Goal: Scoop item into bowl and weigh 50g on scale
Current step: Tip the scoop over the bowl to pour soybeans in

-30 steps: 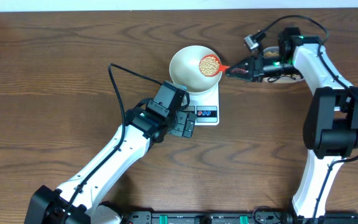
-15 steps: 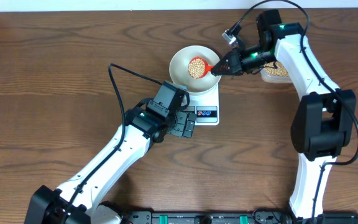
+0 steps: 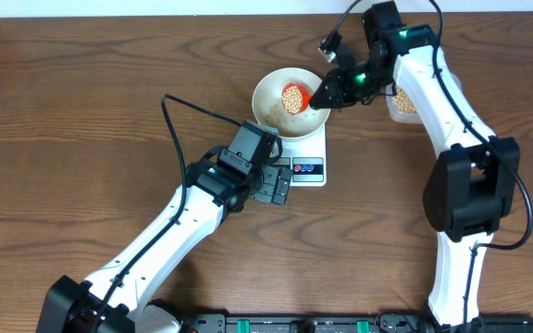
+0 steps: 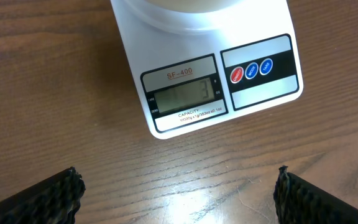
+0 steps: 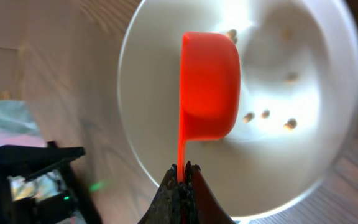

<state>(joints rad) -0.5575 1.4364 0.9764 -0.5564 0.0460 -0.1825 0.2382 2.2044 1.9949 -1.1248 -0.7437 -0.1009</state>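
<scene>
Now the scoop (image 3: 294, 95) is tipped sideways over the bowl (image 3: 266, 109), not level like a second ago.
Handle's pinched tight in the right gripper (image 3: 325, 93); left gripper (image 3: 281, 186) gapes wide, empty.

Bright, even light fills the overhead view, and shadows on the desk (image 3: 81, 139) are faint and soft. The left wrist view is crisp: the scale (image 4: 185, 99) reads sharply, with a pale sheen on the wood below it. The right wrist view is soft, the bowl (image 5: 328, 62) glaring white and everything around it blurred.
</scene>
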